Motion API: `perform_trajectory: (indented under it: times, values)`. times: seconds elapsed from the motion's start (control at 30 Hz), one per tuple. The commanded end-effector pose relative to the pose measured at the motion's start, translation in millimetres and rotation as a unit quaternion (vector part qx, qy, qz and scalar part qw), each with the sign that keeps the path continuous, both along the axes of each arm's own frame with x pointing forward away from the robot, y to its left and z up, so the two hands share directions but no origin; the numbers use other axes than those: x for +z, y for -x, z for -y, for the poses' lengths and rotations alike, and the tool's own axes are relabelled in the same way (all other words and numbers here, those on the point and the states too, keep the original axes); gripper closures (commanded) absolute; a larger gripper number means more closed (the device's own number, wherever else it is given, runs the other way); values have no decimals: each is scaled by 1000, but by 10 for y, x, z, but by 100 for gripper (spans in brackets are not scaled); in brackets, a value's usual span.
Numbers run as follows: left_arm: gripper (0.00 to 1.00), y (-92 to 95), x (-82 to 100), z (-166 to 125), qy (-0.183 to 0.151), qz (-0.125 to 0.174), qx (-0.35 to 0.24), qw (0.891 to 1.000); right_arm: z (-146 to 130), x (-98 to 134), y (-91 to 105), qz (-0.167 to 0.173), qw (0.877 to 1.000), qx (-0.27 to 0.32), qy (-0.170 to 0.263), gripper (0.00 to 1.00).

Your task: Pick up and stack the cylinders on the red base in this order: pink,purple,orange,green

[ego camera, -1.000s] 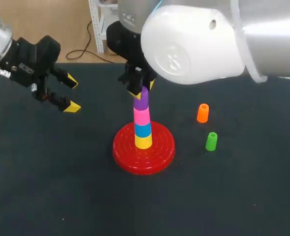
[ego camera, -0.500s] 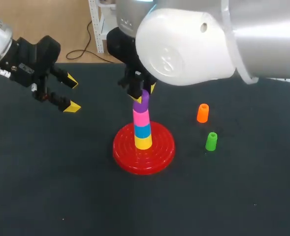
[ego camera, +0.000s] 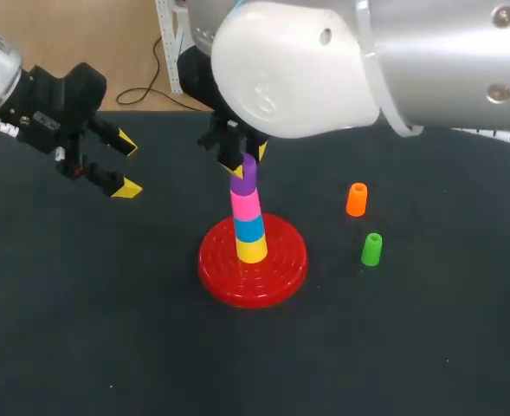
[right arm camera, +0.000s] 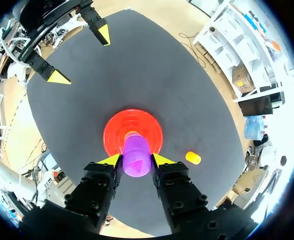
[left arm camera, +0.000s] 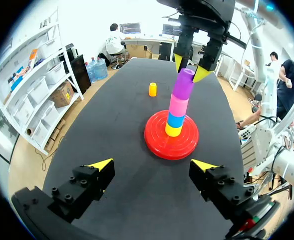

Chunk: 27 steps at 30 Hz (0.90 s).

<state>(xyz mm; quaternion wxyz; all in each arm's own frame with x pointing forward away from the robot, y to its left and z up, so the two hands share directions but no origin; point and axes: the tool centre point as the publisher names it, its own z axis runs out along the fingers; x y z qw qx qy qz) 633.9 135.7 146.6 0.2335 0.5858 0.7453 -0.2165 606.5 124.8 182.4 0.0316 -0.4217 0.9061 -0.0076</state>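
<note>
The red base [ego camera: 280,270] carries a stack of yellow, blue and pink [ego camera: 247,204] cylinders. The purple cylinder [ego camera: 245,173] sits a little tilted on top of the pink one, with my right gripper [ego camera: 246,160] shut on it from above. In the right wrist view the purple cylinder [right arm camera: 136,156] fills the gap between the yellow tips of that gripper [right arm camera: 137,160], above the base [right arm camera: 133,131]. The orange cylinder [ego camera: 356,198] and the green cylinder [ego camera: 371,249] stand on the mat to the right of the base. My left gripper [ego camera: 126,165] hangs open and empty to the left.
The black mat [ego camera: 107,329] covers the table. From the left wrist, the left gripper [left arm camera: 152,165] faces the stack [left arm camera: 177,107], with the orange cylinder [left arm camera: 152,89] farther off and my right gripper [left arm camera: 190,69] over the purple one.
My right arm has shifted slightly left, and the purple cylinder in its grip has moved a little left and now leans. The left arm has not moved.
</note>
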Motion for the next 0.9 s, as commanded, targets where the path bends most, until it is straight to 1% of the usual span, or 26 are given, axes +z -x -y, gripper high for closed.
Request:
perform_trajectory:
  times: [0.03, 0.27, 0.53, 0.9]
  values:
    - [0, -4, 0, 2, -1, -1, 0, 1000, -33, -23, -22, -3, 1000, 0, 2, 100]
    - [0, -4, 0, 2, -1, -1, 0, 1000, -33, -6, -35, -6, 1000, -2, 6, 100]
    - [0, -4, 0, 2, -1, -1, 0, 1000, -13, 56, 7, -5, 1000, 5, 0, 100]
    - [0, -4, 0, 2, -1, -1, 0, 1000, 30, -124, -36, -16, 1000, -10, 8, 100]
